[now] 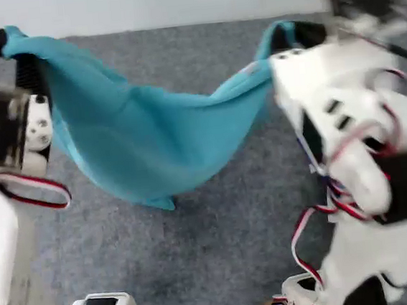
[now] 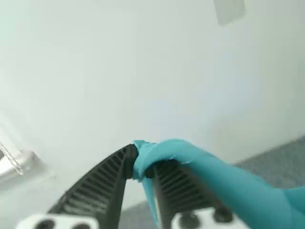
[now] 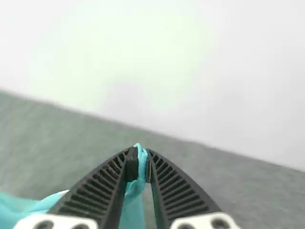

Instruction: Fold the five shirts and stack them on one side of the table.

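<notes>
While both arms hold it up, the teal shirt (image 1: 152, 143) sags in midair over the grey table (image 1: 222, 266).
Left gripper (image 2: 139, 162) is clamped tight on one bunched end, right gripper (image 3: 138, 164) pinched closed on the other, so the middle droops low between them.

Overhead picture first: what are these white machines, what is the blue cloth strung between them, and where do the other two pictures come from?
The white machines are two robot arms at a grey-covered table. The overhead picture comes from a fixed camera looking down. The other two come from a camera on each arm's wrist, looking along its claw. The blue cloth is a shirt. The left claw pinches one edge and the right claw another, so the shirt sags between them. Whether its lowest fold touches the table is unclear.
</notes>
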